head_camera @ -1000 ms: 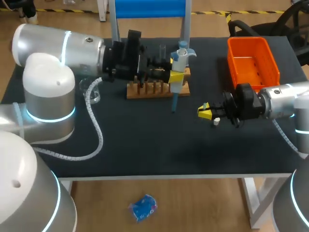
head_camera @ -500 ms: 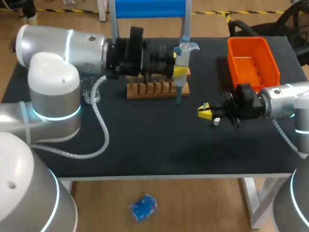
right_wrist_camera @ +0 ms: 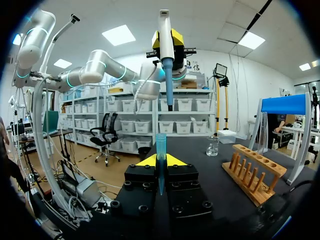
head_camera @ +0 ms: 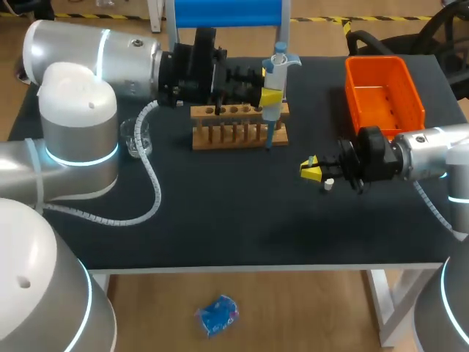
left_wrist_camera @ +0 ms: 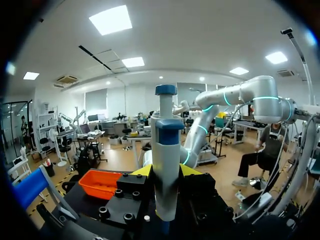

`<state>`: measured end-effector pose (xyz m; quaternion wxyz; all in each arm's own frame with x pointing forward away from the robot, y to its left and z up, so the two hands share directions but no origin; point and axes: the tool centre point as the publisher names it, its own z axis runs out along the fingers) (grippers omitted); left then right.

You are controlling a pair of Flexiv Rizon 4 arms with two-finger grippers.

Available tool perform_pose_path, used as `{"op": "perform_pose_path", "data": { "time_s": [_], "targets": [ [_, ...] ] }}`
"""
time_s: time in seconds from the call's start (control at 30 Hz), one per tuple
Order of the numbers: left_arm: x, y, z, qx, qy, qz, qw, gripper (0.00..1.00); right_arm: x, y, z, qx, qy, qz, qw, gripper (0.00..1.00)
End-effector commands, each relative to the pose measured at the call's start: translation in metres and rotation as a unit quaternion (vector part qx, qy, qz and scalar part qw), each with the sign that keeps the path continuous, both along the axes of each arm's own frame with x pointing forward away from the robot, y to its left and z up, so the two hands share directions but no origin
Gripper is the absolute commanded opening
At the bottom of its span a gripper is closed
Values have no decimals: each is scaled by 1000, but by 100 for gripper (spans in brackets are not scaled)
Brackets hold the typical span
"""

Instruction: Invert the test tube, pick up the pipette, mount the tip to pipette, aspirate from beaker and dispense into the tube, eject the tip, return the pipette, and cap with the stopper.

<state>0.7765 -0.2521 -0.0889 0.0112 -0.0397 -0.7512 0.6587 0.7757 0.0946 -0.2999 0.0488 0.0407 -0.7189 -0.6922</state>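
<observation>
White-and-blue plastic pipette (head_camera: 276, 73) is held upright, pinched between the yellow fingers of the left gripper (head_camera: 270, 105), above the end of the wooden test-tube rack (head_camera: 234, 133) nearer the orange plastic bin (head_camera: 385, 95). A translucent blue pipette tip (right_wrist_camera: 160, 145) is clamped in the right gripper (head_camera: 311, 169), well apart from the pipette's shaft; mounting the tip is judged the step in hand. Misalignment is the risk: if shaft and tip are brought together off-axis, the tip may be bent, pushed out of the fingers, or seated loosely and dropped later. The small glass beaker (head_camera: 137, 136) is set beyond the rack's other end.
</observation>
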Motion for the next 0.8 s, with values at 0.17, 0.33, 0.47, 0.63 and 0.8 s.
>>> {"op": "perform_pose_path", "data": {
  "time_s": [0.17,0.33,0.47,0.63,0.8],
  "targets": [
    [0,1,0,0,0,-1,1000,0,9,21,-4,1,-3,-34,999,0],
    [0,1,0,0,0,-1,1000,0,8,39,-3,0,-9,-36,999,0],
    [0,1,0,0,0,-1,1000,0,6,51,-4,2,-11,-37,999,0],
    [0,1,0,0,0,-1,1000,0,10,62,-2,1,-30,-36,999,0],
    [0,1,0,0,0,-1,1000,0,13,69,0,2,-37,-37,999,0]
  ]
}}
